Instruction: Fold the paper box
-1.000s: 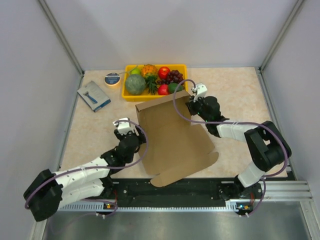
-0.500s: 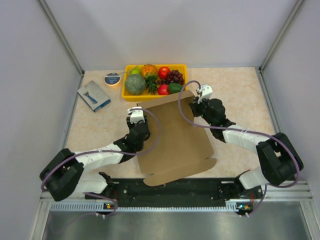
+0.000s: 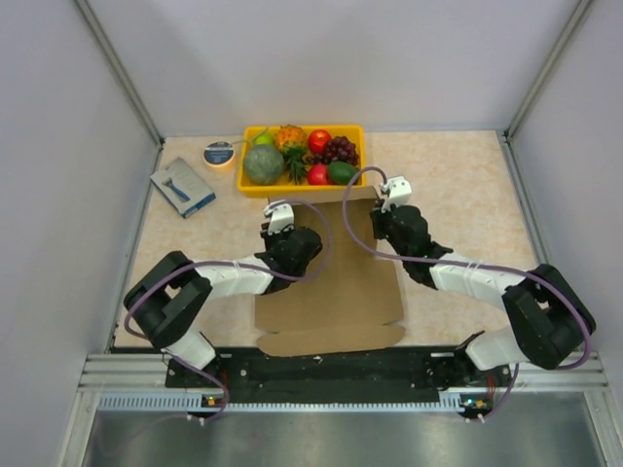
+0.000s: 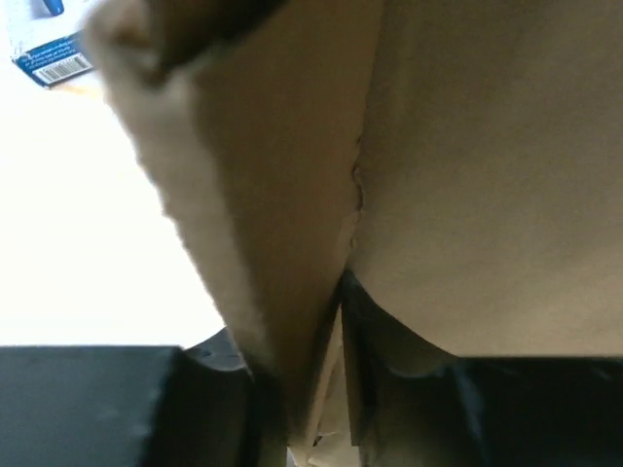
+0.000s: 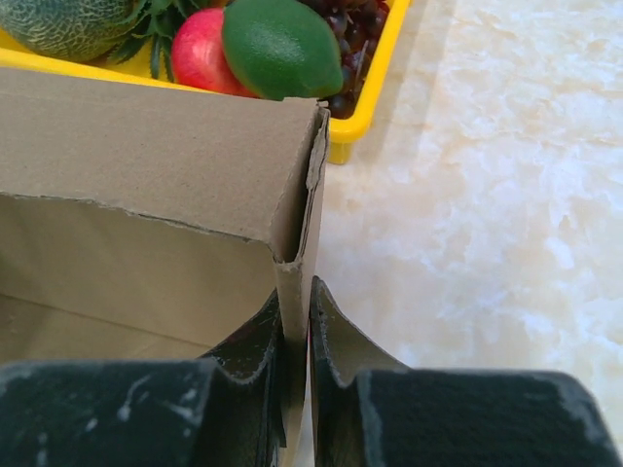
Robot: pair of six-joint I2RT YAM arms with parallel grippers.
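The paper box (image 3: pixel 336 292) is brown cardboard lying mid-table, with its long side running front to back and a flap at the near edge. My left gripper (image 3: pixel 292 245) is at the box's far left part. In the left wrist view it (image 4: pixel 336 389) is shut on a cardboard wall (image 4: pixel 282 224). My right gripper (image 3: pixel 391 229) is at the far right corner. In the right wrist view it (image 5: pixel 297 336) is shut on the upright side wall (image 5: pixel 146 156) by the corner fold.
A yellow fruit tray (image 3: pixel 249 185) stands just behind the box and shows close in the right wrist view (image 5: pixel 365 107). A blue-and-grey packet (image 3: pixel 182 187) and a tape roll (image 3: pixel 219 154) lie at the far left. Walls enclose the table.
The box has swung from a tilted, skewed pose to lie square and lower on the table. My left gripper has moved toward the back onto its far left wall.
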